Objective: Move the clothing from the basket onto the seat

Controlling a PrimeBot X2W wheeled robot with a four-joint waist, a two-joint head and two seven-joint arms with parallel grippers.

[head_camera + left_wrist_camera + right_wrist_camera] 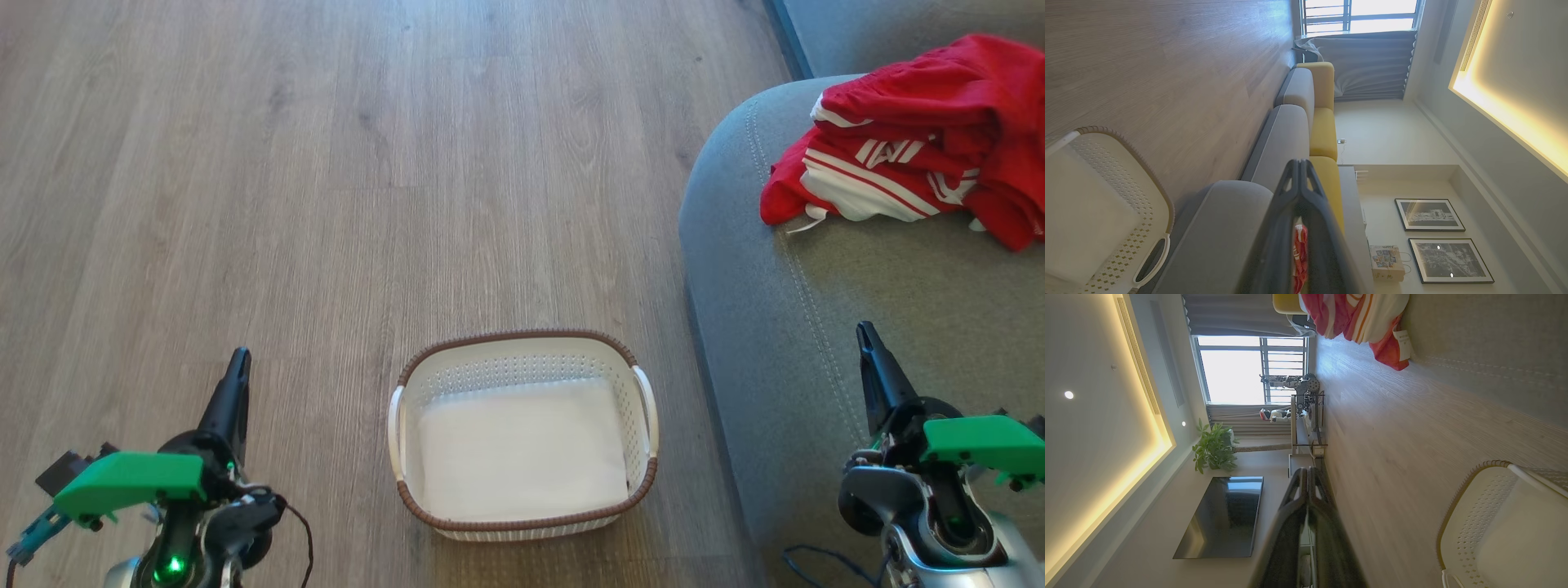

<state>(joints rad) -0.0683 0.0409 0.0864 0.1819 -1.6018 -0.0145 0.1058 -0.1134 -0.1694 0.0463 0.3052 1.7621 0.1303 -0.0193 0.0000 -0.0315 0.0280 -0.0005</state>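
Red clothing (914, 139) w/ white stripes lies in a crumpled heap on the grey seat (816, 327), toward its far end, one striped edge near the rounded front corner. None of it hangs over the side as far as I can see.

Basket (522, 336) stands upright on the wood floor (326, 163), close beside the seat's front w/ a strip of floor between them. Inside, a flat white liner sheet (522, 449) covers the bottom.

Left claw (239, 363) hangs over bare floor, left of the basket & apart from it. Fingers are pressed together, gripping nothing. Right claw (867, 335) hangs over the near part of the seat, well apart from the clothing. Its fingers are together too, nothing between them. Both point fwd, away from the robot's body.

Rest of the room: in the left wrist view the sofa runs on w/ more grey cushions & yellow back cushions (1323, 130), plus two framed pictures (1429, 214) on the wall. In the right wrist view there's a dark TV (1224, 514) on the wall, a leafy plant (1214, 449) next to it, and a bright window (1233, 371) beyond.
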